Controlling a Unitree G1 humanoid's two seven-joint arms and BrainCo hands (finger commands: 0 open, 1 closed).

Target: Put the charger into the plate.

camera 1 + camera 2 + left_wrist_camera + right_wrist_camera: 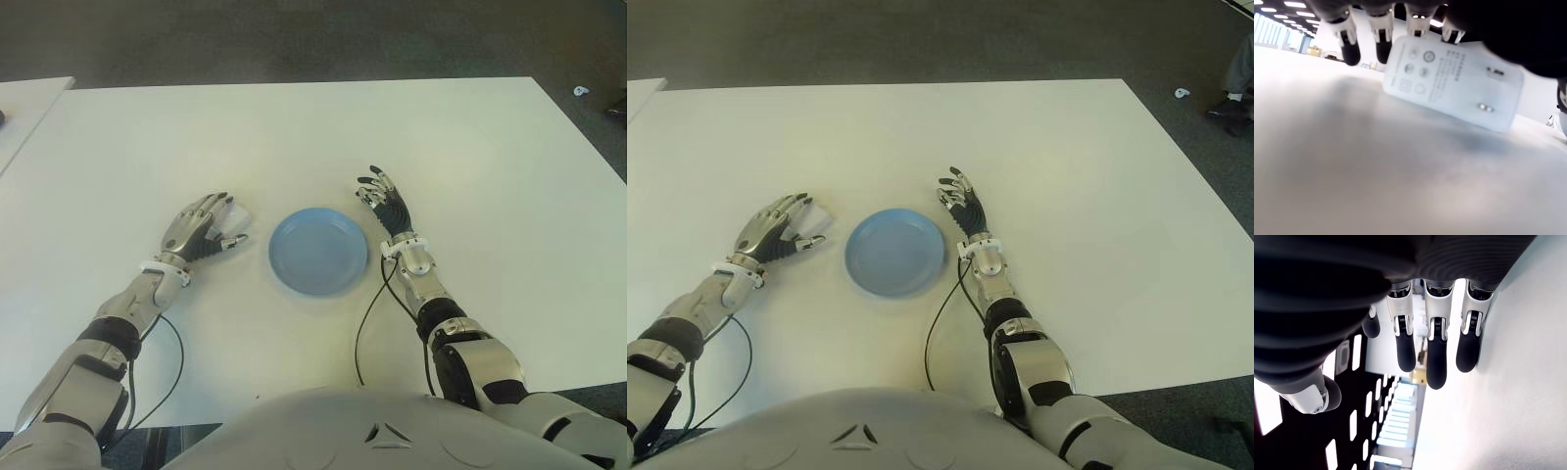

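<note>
Left wrist view shows the white charger (1452,83) under the left hand's fingertips (1382,45), one edge tilted off the table (1352,171). It looks rigid, light and smooth-sided, likely slippery; pinching across its flat faces seems soundest. The left hand (201,227) is spread open over it, touching but not visibly clamped. The blue plate (318,251) lies just beside. The right hand (387,203), beyond the plate, is spread and empty.

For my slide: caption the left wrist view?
Left hand over the white charger on the table.
</note>
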